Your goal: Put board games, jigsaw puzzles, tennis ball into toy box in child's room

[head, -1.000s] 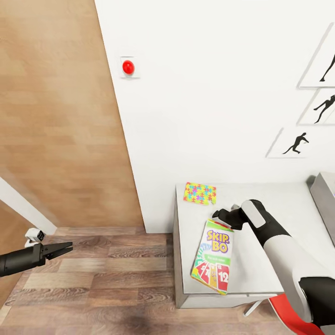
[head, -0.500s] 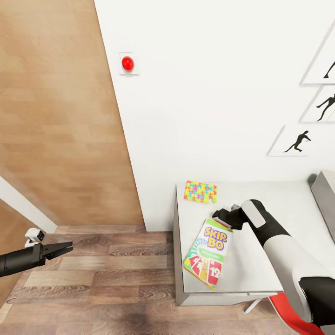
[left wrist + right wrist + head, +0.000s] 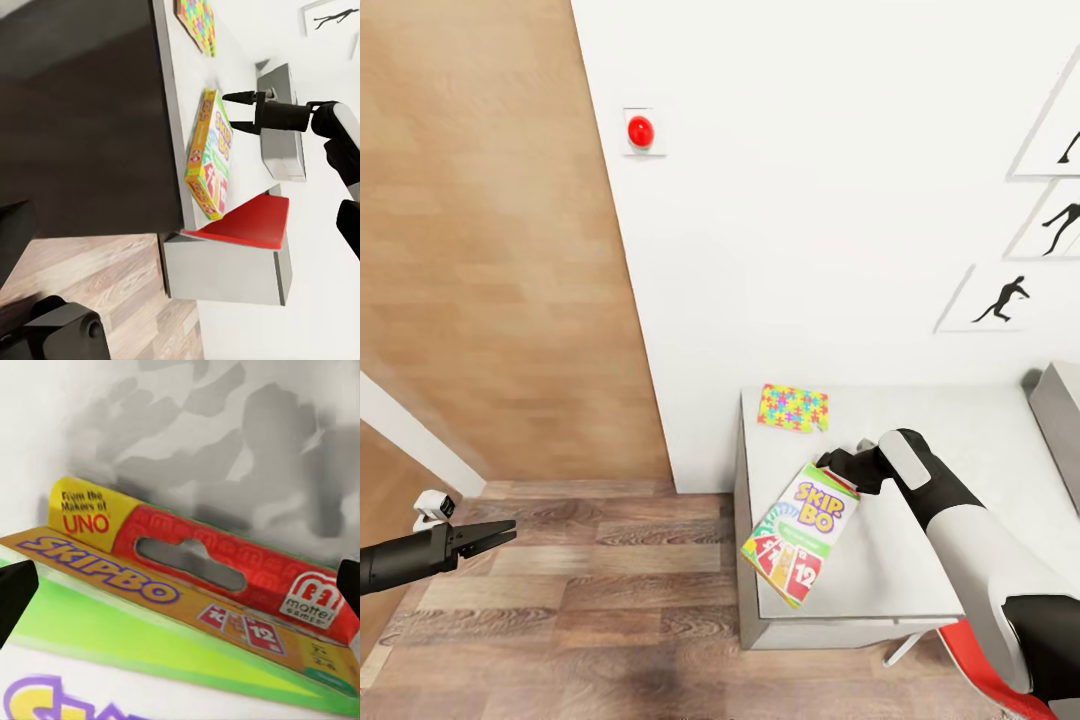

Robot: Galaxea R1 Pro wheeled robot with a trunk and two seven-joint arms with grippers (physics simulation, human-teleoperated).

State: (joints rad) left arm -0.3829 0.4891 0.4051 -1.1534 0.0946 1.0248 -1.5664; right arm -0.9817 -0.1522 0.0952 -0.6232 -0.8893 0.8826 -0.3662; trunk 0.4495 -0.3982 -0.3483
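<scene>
A Skip-Bo board game [image 3: 797, 533], a flat green, orange and red box, lies slanted on the white table [image 3: 980, 440], its lower corner hanging past the table's left edge. My right gripper [image 3: 832, 466] is open at the box's upper end; in the right wrist view its fingers stand at either side of the box's red end flap [image 3: 225, 566]. A multicoloured jigsaw puzzle [image 3: 793, 408] lies flat near the wall. My left gripper [image 3: 508, 530] hovers open over the wood floor, far left of the table. The left wrist view shows the box [image 3: 212, 154] and right gripper [image 3: 231, 112] from the side.
A grey box [image 3: 1060, 420] stands at the table's right end. A red chair [image 3: 980, 670] sits under the table's front. The white wall behind carries a red button [image 3: 641, 130] and framed silhouettes [image 3: 1000, 300]. Wood floor [image 3: 590, 600] lies left of the table.
The board game has swung: its lower end slid left toward and over the table's left edge. My right gripper stays at its upper end. The view shifted slightly; the left arm held still.
</scene>
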